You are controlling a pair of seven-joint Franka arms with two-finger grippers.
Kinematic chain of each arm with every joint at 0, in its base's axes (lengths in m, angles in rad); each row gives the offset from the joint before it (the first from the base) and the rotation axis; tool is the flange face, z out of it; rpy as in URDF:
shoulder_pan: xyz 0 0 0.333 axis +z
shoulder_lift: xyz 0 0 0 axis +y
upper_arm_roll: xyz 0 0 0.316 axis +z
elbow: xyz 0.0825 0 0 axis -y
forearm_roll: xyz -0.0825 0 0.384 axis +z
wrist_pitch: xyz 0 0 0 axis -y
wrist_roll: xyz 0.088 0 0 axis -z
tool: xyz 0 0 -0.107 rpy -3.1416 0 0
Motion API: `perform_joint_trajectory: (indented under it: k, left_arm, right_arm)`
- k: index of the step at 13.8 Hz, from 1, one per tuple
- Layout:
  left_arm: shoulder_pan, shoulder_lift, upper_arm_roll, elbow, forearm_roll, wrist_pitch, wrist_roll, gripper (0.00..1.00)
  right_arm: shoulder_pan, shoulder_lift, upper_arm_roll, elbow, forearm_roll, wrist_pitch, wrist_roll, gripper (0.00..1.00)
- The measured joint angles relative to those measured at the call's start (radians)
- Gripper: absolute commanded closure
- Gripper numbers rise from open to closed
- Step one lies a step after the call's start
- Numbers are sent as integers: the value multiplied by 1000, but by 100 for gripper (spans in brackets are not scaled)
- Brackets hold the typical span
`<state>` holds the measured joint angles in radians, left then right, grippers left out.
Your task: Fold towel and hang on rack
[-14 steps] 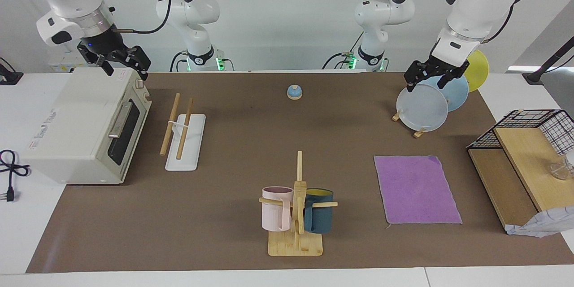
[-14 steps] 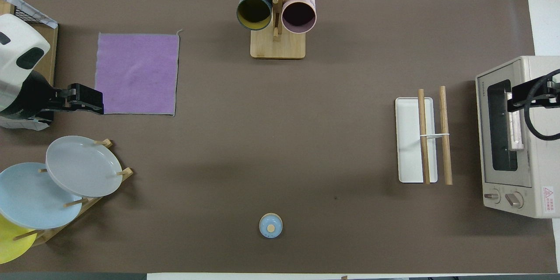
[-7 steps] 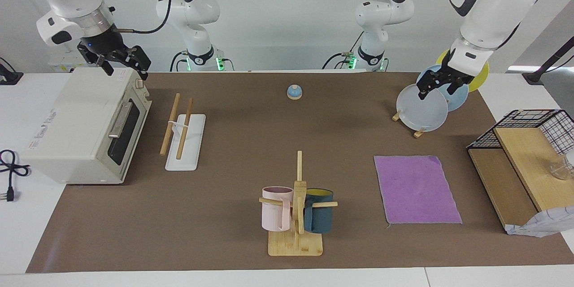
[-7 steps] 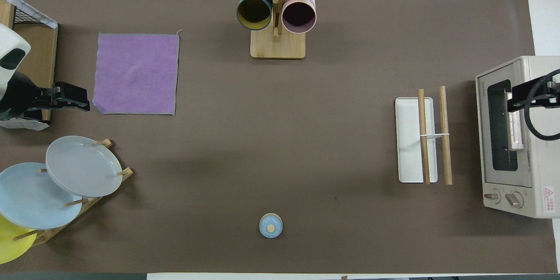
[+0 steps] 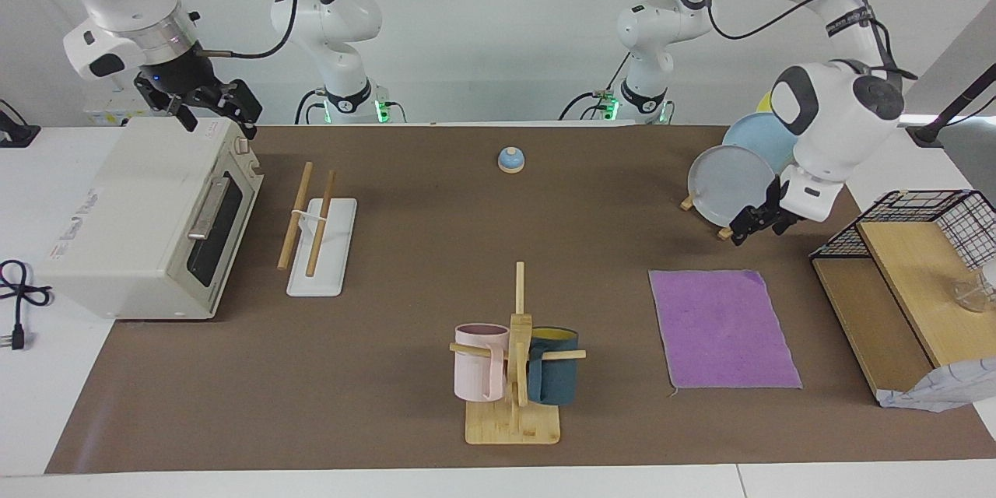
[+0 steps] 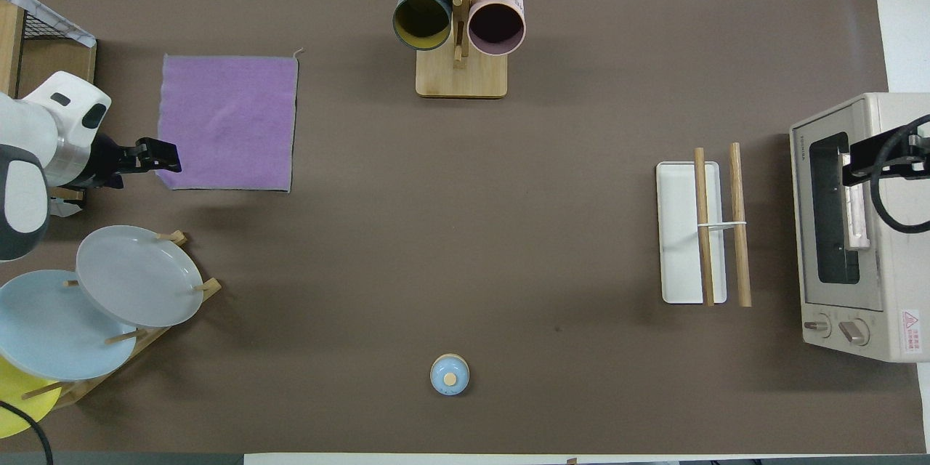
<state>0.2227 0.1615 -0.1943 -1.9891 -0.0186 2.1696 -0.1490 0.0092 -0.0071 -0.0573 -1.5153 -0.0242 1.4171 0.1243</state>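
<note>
The purple towel (image 5: 724, 327) lies flat and unfolded on the brown mat toward the left arm's end of the table; it also shows in the overhead view (image 6: 229, 123). The rack (image 5: 319, 229), two wooden rods on a white base, stands beside the oven toward the right arm's end and shows in the overhead view (image 6: 701, 232). My left gripper (image 5: 753, 224) hangs open and empty, low over the mat between the plate stand and the towel's near corner (image 6: 163, 156). My right gripper (image 5: 218, 113) waits open and empty above the oven (image 6: 868, 160).
A toaster oven (image 5: 148, 218) stands at the right arm's end. A bamboo mug stand (image 5: 513, 373) holds a pink and a dark blue mug. A plate stand (image 5: 731, 183), a wooden shelf with wire basket (image 5: 910, 264) and a small blue bell (image 5: 510, 159) are also there.
My left gripper has come down from above the plates and now hangs low beside the towel's near corner. The towel, the rack and my right arm have not moved.
</note>
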Motion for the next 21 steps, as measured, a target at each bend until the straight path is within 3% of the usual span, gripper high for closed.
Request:
perform_joint_trajectory:
  k: [4,7,9,13,17,21]
  left_arm:
    - [44,120,2,2,0,112,-1,3]
    - [63,143,3,6,-1,135,-15,11]
    - [63,147,3,6,-2,140,-25,21]
    - [67,160,3,6,-2,166,-32,28]
    - [74,169,4,7,-2,179,-33,50]
    - [75,169,3,7,-2,180,-35,81]
  right_arm:
    - [0,0,0,0,0,0,0,0]
    - [0,0,0,0,0,0,0,0]
    - [0,0,0,0,0,0,0,0]
    - [0,0,0,0,0,0,0,0]
    - [0,0,0,0,0,0,0,0]
    - [0,0,0,0,0,0,0,0]
